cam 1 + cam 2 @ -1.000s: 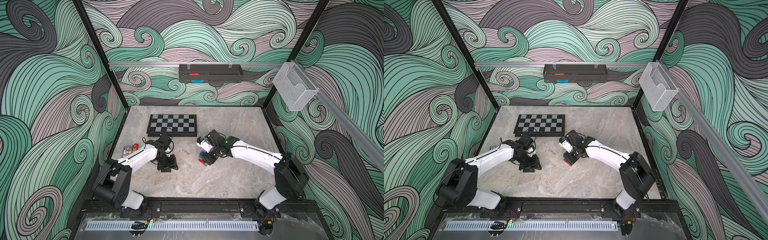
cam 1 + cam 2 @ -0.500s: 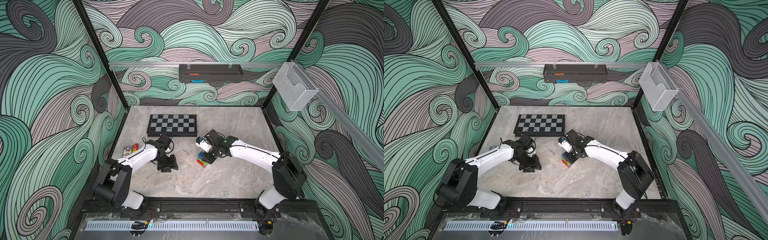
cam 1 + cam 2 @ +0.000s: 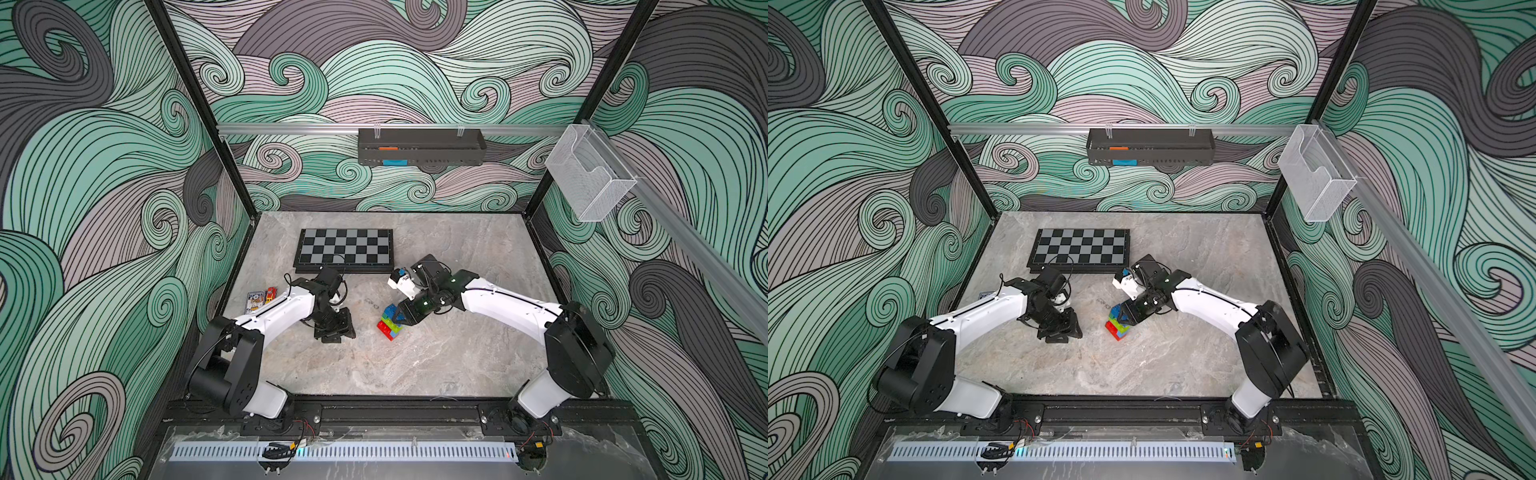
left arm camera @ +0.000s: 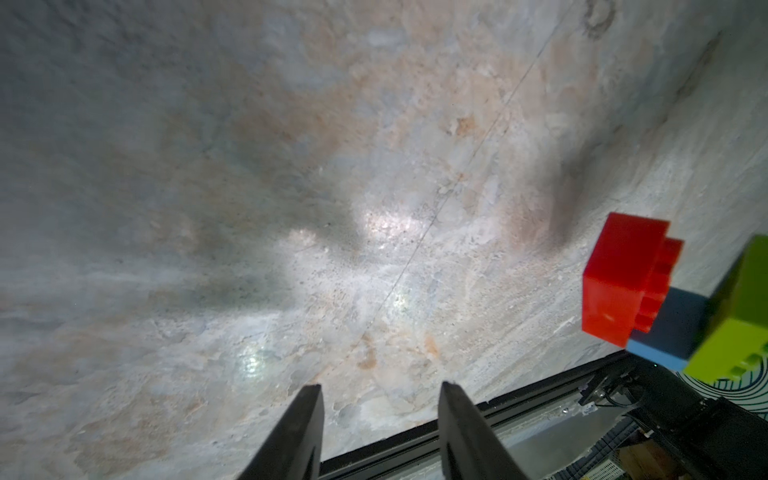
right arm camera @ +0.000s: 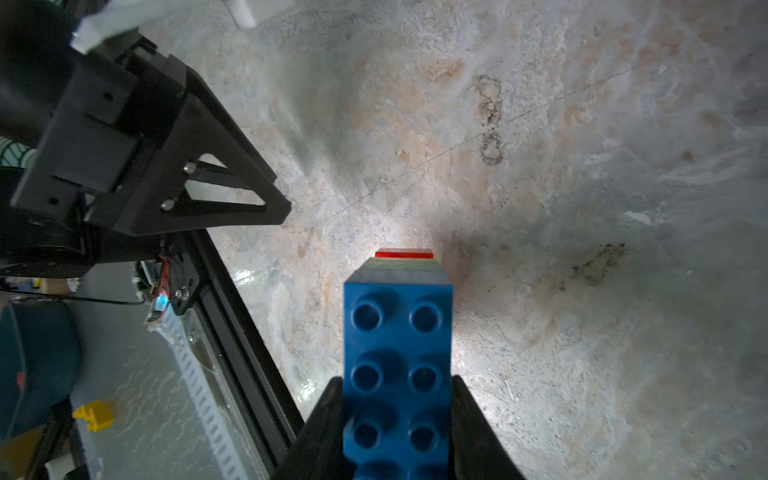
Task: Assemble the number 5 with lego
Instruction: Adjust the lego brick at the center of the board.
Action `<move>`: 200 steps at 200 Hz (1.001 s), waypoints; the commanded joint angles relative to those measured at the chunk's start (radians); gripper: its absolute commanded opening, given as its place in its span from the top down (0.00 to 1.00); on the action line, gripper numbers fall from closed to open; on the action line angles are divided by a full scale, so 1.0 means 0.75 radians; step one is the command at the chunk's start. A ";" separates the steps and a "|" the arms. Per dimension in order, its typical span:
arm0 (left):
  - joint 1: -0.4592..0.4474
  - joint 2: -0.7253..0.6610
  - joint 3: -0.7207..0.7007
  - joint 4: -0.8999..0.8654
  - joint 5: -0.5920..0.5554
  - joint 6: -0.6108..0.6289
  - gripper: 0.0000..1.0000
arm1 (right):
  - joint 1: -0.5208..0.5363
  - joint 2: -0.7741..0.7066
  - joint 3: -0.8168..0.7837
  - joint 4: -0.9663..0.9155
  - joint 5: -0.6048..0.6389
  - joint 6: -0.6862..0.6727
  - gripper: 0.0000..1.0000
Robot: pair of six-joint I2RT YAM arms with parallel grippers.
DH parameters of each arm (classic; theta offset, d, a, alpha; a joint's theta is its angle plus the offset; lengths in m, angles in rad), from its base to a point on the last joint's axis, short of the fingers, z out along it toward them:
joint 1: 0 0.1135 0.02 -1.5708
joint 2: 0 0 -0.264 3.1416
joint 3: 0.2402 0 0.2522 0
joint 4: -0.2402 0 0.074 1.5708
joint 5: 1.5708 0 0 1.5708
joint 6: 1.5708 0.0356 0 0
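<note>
- Number 5 [image 3: 390, 323] looks fully joined, all rows stacked.
- Right fingers [image 5: 326, 419] pinch its dark-blue brick [image 5: 397, 353].
- Left fingers [image 4: 299, 436] spread, empty, near it; only release seems left.

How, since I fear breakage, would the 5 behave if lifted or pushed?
The 5 is probably stiff and light: hard plastic. Tall and narrow, it may tip if pushed. Lifted by the right claw at its blue brick, joints might separate.

Twin high overviews; wrists near tabletop [image 4: 374, 124]
</note>
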 commanded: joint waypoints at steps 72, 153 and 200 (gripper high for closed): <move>0.021 0.020 0.056 -0.045 -0.019 0.021 0.51 | -0.101 0.097 -0.137 0.279 -0.313 0.223 0.74; 0.023 0.029 0.056 -0.045 -0.021 0.020 0.51 | -0.168 0.131 -0.244 0.423 -0.376 0.270 0.62; 0.022 0.037 0.058 -0.048 -0.021 0.020 0.51 | -0.214 0.123 -0.250 0.438 -0.359 0.266 0.46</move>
